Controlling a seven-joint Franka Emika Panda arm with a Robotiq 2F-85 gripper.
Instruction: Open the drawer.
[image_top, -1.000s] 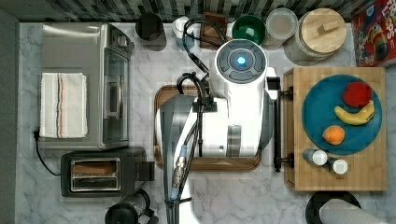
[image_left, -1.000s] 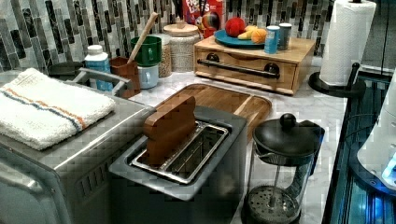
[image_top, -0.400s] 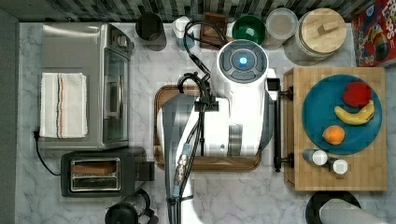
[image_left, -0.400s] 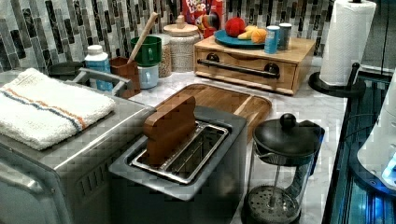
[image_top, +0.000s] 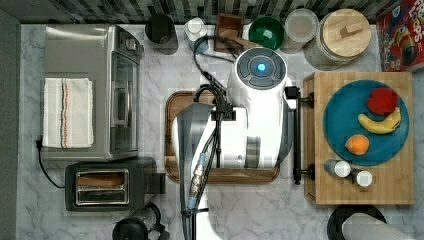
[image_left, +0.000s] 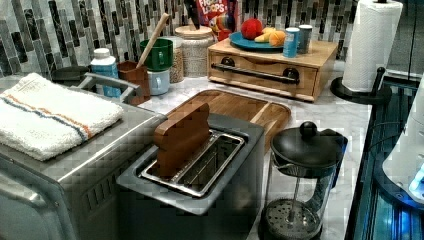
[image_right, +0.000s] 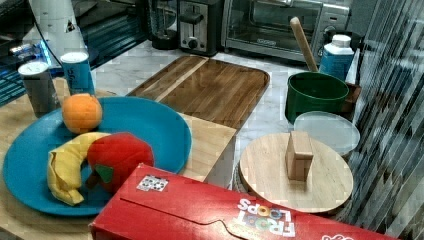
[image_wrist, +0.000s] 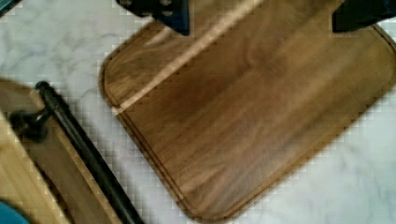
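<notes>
The drawer (image_left: 262, 80) is a shallow light-bamboo front under the box with the blue plate, and it sits flush and closed. Its long black bar handle (image_left: 255, 73) runs across the front on two black mounts; from above the handle (image_top: 297, 135) lies just off the arm's right side in the top view. My white arm (image_top: 260, 115) hangs over the dark cutting board (image_wrist: 243, 121). In the wrist view my gripper (image_wrist: 261, 11) is open, its dark fingertips (image_wrist: 173, 11) wide apart above the board with nothing between them. The handle (image_wrist: 88, 154) lies beside the board, apart from the fingers.
A blue plate (image_top: 345, 107) with fruit and two shakers (image_top: 350, 172) sit on the box top. Toaster oven (image_top: 90, 90), toaster (image_top: 107, 186) and French press (image_left: 302, 175) stand beyond the board. Jars and a green mug (image_top: 266, 31) line the back wall; a paper-towel roll (image_left: 372, 45) stands beside the drawer box.
The arm has edged slightly toward the top view's bottom, no nearer the handle. The drawer has not moved.
</notes>
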